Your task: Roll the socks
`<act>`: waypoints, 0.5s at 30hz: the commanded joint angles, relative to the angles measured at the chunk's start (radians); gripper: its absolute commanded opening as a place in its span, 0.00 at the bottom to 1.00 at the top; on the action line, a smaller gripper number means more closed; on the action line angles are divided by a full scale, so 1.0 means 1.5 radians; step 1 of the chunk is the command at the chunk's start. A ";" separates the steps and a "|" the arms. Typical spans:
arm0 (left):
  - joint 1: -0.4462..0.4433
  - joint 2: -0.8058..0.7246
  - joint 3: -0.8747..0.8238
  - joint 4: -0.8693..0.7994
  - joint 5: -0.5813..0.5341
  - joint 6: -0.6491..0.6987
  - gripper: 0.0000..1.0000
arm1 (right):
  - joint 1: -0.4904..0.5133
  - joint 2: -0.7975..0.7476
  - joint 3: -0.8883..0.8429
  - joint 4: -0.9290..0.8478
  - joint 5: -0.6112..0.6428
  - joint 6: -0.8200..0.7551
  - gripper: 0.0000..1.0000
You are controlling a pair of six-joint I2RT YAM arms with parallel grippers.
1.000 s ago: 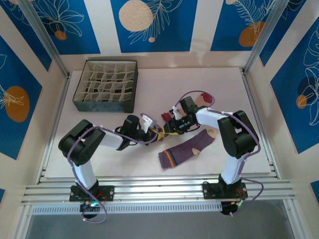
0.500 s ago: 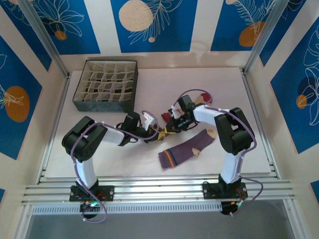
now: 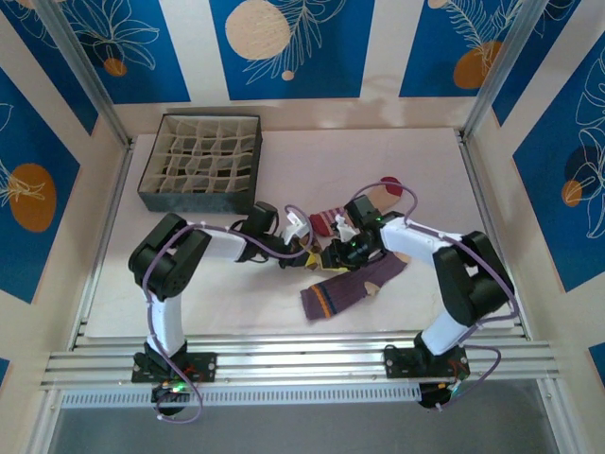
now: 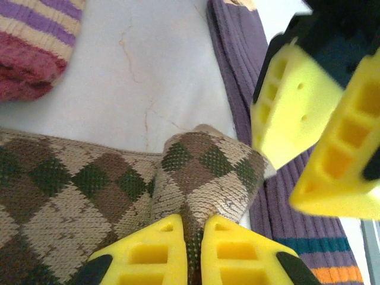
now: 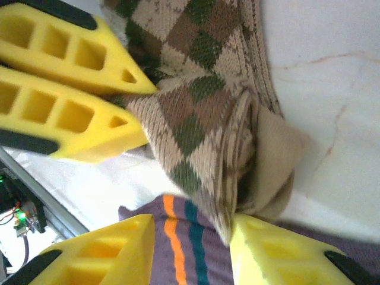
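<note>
Tabletop (image 3: pixel 425 161): right gripper (image 5: pixel 193 221) nearer purple sock (image 3: pixel 354 284) than before.

A robotics lab's test cell: a white table (image 3: pixel 236 307) boxed in by aluminium framing (image 3: pixel 302 364), blue leaf-print backdrop panels (image 3: pixel 321 47) behind it, a left arm (image 3: pixel 165 270) and right arm (image 3: pixel 468 274) bolted at its near edge.

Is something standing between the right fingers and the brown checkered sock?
Nothing visible does. The checkered sock has its folded end directly between the fingers of the open right gripper, next to the purple sock.
</note>
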 commanded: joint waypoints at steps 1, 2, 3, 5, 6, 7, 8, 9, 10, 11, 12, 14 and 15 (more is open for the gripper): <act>0.008 0.042 0.003 -0.114 -0.010 0.080 0.00 | -0.031 -0.039 -0.005 0.000 -0.031 -0.038 0.39; 0.009 0.043 0.007 -0.126 -0.006 0.094 0.00 | -0.038 -0.041 -0.008 0.021 -0.034 -0.047 0.40; 0.010 0.045 0.010 -0.132 -0.003 0.102 0.00 | -0.048 -0.040 -0.011 0.040 -0.038 -0.053 0.41; 0.013 0.049 0.015 -0.144 0.003 0.110 0.00 | -0.067 -0.030 -0.018 0.088 -0.063 -0.058 0.43; 0.016 0.051 0.016 -0.144 0.006 0.108 0.00 | -0.070 -0.024 -0.021 0.108 -0.072 -0.061 0.44; 0.018 0.053 0.016 -0.142 0.010 0.105 0.00 | -0.073 -0.016 -0.025 0.133 -0.086 -0.064 0.45; 0.019 0.059 0.017 -0.142 0.013 0.102 0.00 | -0.073 -0.007 -0.029 0.156 -0.099 -0.067 0.45; 0.022 0.061 0.019 -0.142 0.017 0.102 0.00 | -0.073 0.002 -0.030 0.173 -0.109 -0.069 0.46; 0.023 0.064 0.020 -0.143 0.021 0.100 0.00 | -0.072 0.015 -0.030 0.189 -0.120 -0.070 0.47; 0.024 0.067 0.021 -0.145 0.027 0.100 0.00 | -0.070 0.028 -0.030 0.202 -0.130 -0.073 0.48; 0.026 0.069 0.024 -0.148 0.030 0.100 0.00 | -0.069 0.040 -0.030 0.212 -0.138 -0.076 0.48; 0.030 0.074 0.026 -0.154 0.038 0.098 0.00 | -0.067 0.067 -0.027 0.230 -0.159 -0.081 0.49; 0.031 0.076 0.027 -0.155 0.040 0.096 0.00 | -0.067 0.079 -0.026 0.237 -0.167 -0.083 0.50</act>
